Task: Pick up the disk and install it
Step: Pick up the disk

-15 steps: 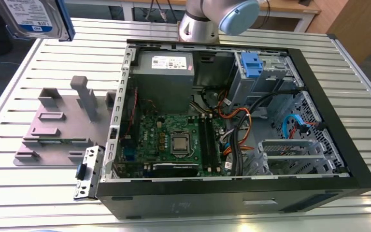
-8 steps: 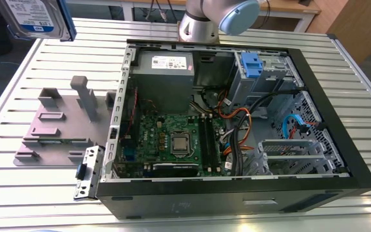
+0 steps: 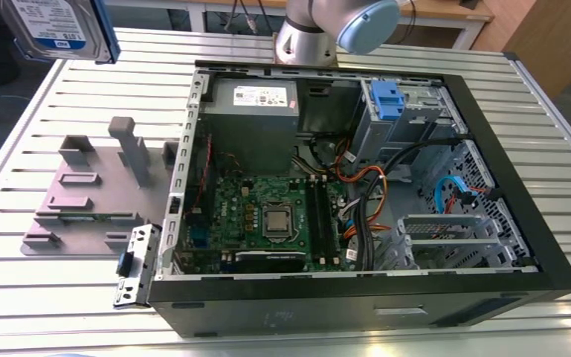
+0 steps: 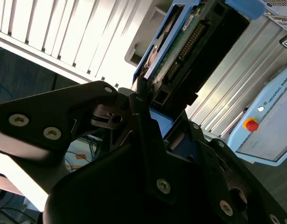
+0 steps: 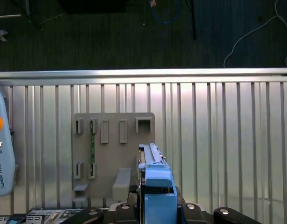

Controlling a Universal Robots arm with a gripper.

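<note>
The disk hangs in the air high at the exterior view's left, above the far corner of the table, its white-and-blue label facing the camera and a blue rail along one side. In the first wrist view the disk appears edge-on, with its blue rail pointing away over the table. My gripper is shut on the disk from both sides. In the second wrist view the black fingers clamp the disk, whose green circuit board and connector face the camera.
An open computer case lies on the slatted metal table, with a blue-clipped drive bay at its far end. A grey fixture plate with upright posts lies left of the case. The arm's base stands behind it.
</note>
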